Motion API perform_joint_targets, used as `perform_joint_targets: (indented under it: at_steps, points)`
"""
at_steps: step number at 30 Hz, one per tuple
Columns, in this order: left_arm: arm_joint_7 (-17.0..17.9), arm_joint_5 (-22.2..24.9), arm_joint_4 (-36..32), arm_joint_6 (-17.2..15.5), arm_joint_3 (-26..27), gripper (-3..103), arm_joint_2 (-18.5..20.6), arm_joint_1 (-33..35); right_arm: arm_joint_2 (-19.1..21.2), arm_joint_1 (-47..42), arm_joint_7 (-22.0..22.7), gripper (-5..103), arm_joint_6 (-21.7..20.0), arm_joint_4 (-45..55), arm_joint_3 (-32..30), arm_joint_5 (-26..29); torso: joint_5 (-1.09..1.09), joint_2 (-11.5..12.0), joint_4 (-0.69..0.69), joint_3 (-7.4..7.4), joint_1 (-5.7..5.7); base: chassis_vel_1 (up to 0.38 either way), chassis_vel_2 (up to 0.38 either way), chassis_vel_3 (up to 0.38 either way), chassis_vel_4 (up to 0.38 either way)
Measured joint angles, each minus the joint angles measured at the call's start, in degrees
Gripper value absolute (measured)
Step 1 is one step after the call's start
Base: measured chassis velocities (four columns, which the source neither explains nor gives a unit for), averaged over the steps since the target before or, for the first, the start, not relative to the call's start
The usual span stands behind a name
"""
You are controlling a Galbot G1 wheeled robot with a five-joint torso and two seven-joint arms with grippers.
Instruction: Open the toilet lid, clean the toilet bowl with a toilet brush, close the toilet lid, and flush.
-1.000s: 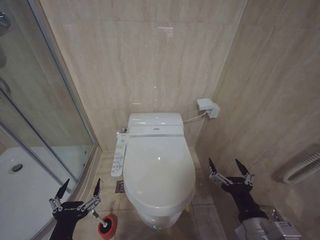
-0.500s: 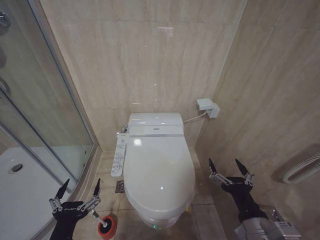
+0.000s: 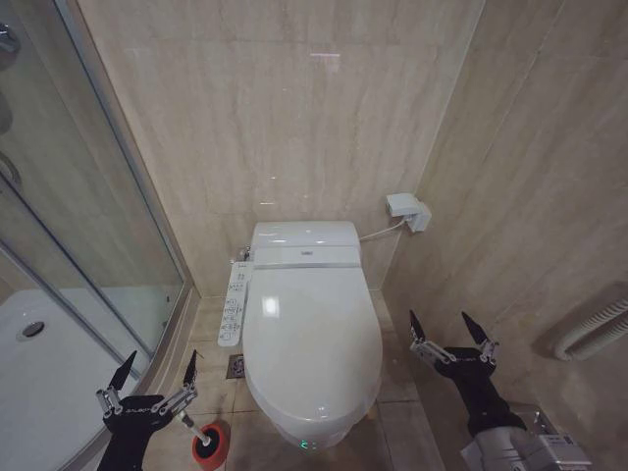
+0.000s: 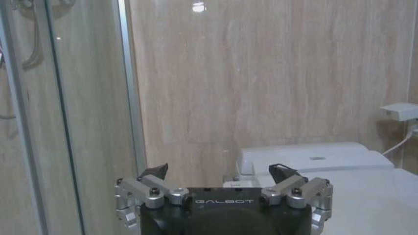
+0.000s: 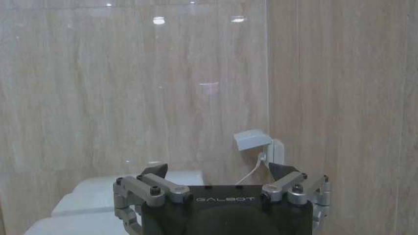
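I counted one toilet with its large white glossy oval plastic toilet lid (image 3: pixel 312 343) down flat over the seat, one red round cup holder (image 3: pixel 209 444) on the tiled floor (image 3: pixel 392 424), and two pincers. The toilet stood against the back wall, between the curved glass shower enclosure (image 3: pixel 88 255) on my left and the beige tiled side wall on my right. A white control panel with rows of buttons (image 3: pixel 234 304) ran along the toilet's left edge.

My left pincer (image 3: pixel 157 373) hung low beside the toilet's front left corner, its black-tipped fingers spread wide apart and holding nothing. The red holder sat on the floor just beside it, towards the toilet. My right pincer (image 3: pixel 452 333) hung off the toilet's front right corner, equally wide apart, touching nothing. The lid lay between the two pincers, clear of both.
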State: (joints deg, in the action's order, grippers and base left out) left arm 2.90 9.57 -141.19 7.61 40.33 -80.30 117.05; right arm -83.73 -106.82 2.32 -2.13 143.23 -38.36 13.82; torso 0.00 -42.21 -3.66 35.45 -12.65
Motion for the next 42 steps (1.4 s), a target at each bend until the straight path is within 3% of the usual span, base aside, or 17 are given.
perform_joint_targets:
  at_steps: [42]
  points:
    - [0.00,0.00,0.00,0.00,0.00,100,0.00,0.00,0.00,0.00,0.00,100,0.00,0.00,0.00,0.00,0.00,0.00,0.00,0.00,0.00,0.000,0.000,0.000,0.000]
